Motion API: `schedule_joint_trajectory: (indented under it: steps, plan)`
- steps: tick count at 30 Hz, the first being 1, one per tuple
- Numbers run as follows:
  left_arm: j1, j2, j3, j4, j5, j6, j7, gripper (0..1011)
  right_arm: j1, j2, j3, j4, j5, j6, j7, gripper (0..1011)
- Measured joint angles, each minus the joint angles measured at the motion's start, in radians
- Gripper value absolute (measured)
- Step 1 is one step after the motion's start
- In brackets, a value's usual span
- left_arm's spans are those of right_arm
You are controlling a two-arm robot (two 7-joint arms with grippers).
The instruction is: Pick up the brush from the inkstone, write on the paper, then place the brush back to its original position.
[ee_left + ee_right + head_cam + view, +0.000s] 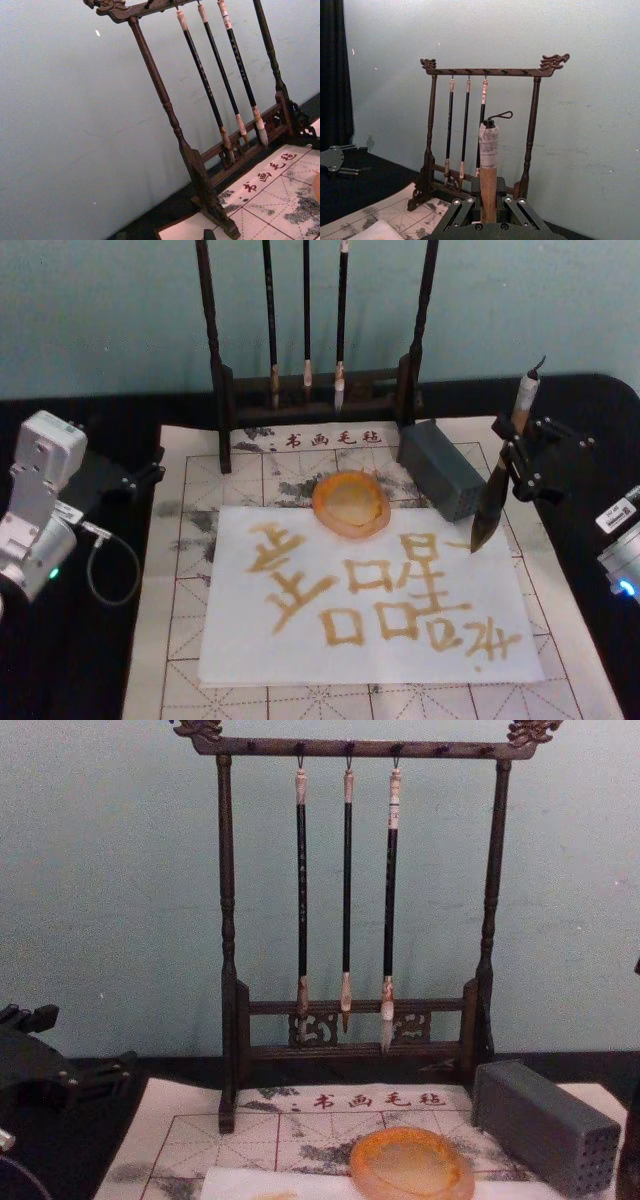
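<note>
The brush hangs nearly upright, slightly tilted, with my right gripper shut on its handle below the white end cap. Its dark tuft points down over the right edge of the paper, a white sheet carrying several golden characters. In the right wrist view the tan handle of the brush stands between the fingers of the right gripper. The round orange inkstone sits at the paper's far edge, left of the brush, also seen as the inkstone from the chest. My left gripper rests open at the left, off the mat.
A dark wooden rack with three thin black brushes stands at the back. A grey rectangular block lies between the inkstone and the right gripper. A gridded felt mat lies under the paper on the black table.
</note>
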Motion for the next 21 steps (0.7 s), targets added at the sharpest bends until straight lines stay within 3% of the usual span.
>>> schedule_joint_trajectory:
  steps: [21]
  plan:
    - [0.0,0.0,0.0,0.0,0.0,0.0,0.0,1001,0.004,-0.021,0.02,0.014,-0.025,-0.009,-0.001,202]
